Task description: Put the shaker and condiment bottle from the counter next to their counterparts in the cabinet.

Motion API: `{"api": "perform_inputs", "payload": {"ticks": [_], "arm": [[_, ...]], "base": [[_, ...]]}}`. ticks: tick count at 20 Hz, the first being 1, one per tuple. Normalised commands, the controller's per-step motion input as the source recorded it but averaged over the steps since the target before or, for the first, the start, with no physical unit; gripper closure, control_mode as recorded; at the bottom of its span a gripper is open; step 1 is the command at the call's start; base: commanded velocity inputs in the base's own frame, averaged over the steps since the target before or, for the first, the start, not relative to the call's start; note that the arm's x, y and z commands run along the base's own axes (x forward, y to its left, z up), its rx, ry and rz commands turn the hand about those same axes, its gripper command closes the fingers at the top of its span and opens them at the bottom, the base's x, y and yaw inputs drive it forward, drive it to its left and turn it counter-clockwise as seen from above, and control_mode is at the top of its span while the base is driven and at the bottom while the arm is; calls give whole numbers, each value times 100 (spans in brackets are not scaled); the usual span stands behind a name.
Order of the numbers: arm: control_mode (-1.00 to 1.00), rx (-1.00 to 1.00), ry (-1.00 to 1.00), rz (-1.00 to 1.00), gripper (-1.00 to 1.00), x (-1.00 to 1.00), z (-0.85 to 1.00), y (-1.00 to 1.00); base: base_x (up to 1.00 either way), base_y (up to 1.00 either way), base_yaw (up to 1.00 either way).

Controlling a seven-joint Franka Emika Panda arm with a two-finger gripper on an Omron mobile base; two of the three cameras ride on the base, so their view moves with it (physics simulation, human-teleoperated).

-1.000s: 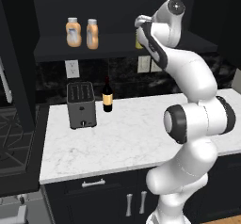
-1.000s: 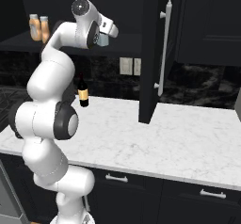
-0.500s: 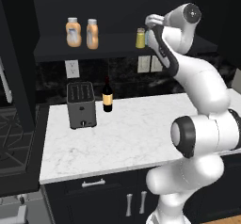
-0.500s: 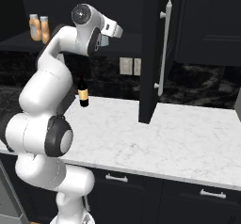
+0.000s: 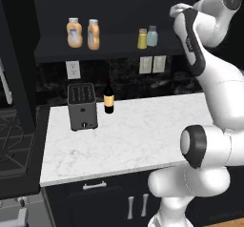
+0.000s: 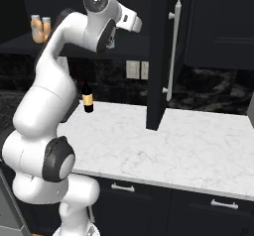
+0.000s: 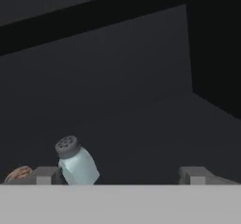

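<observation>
On the dark cabinet's shelf (image 5: 114, 47) the pale blue-grey shaker (image 5: 152, 36) stands upright right beside the yellow-green shaker (image 5: 142, 38). Further left on that shelf two near-identical orange condiment bottles (image 5: 73, 32) (image 5: 93, 34) stand side by side; I cannot tell them apart. In the hand view my gripper (image 7: 118, 175) is open, and the blue-grey shaker (image 7: 75, 164) stands free beyond its tips. The hand (image 5: 181, 10) hangs to the right of the shakers, off the shelf. The white counter (image 5: 143, 130) lies below.
A dark toaster (image 5: 82, 106) and a dark wine bottle (image 5: 109, 97) stand at the back left of the counter. A stove (image 5: 14, 140) borders its left end. An open cabinet door (image 6: 158, 56) with a silver handle hangs to the right of the arm.
The gripper has opened and let go of the blue-grey shaker, which now stands beside the yellow-green one. The hand has drawn back to the right, away from the shelf.
</observation>
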Motion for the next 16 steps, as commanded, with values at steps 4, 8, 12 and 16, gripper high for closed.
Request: {"api": "perform_inputs", "payload": {"ticks": [4, 8, 12, 16], "arm": [[-100, -4, -2, 0, -100, -100, -72, 33], [-100, -21, -20, 0, -100, -100, -100, 74], [-100, -25, -19, 7, -100, -100, -100, 57], [-100, -23, -18, 29, -100, -100, -100, 8]], "base": [[0, 0, 0], [0, 0, 0], [0, 0, 0], [0, 0, 0]]}}
